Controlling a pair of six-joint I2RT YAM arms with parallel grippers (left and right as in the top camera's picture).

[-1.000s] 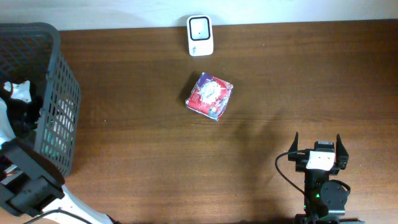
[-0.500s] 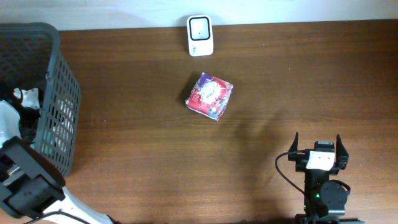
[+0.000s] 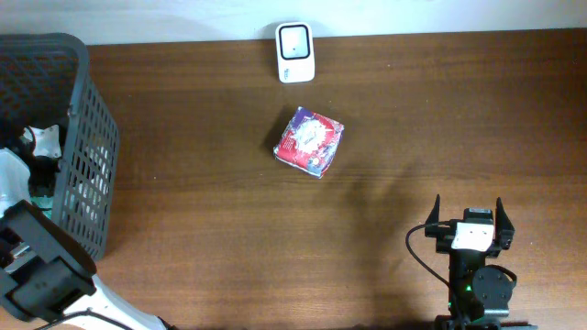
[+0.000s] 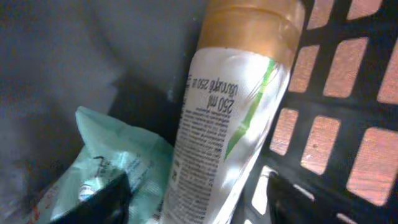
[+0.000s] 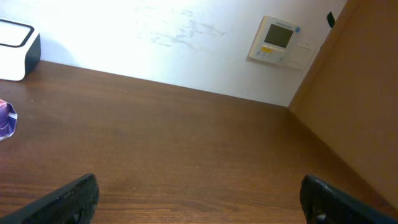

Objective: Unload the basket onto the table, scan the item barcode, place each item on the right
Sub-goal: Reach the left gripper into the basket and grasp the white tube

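Left pincer (image 4: 196, 194) straddles the white bottle (image 4: 230, 124) inside the basket (image 4: 354, 112), whether clamped cannot be told, while the right pincer (image 5: 208, 202) gapes wide over the desk (image 5: 186, 143).

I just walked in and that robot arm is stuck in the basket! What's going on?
The left end effector is down inside the grey basket, its fingers on either side of a white bottle with a gold cap, next to a teal packet. Whether it grips the bottle can't be told. The right end effector sits open over the table's near edge, holding nothing. A colourful box lies on the table near a small white device, probably the scanner.
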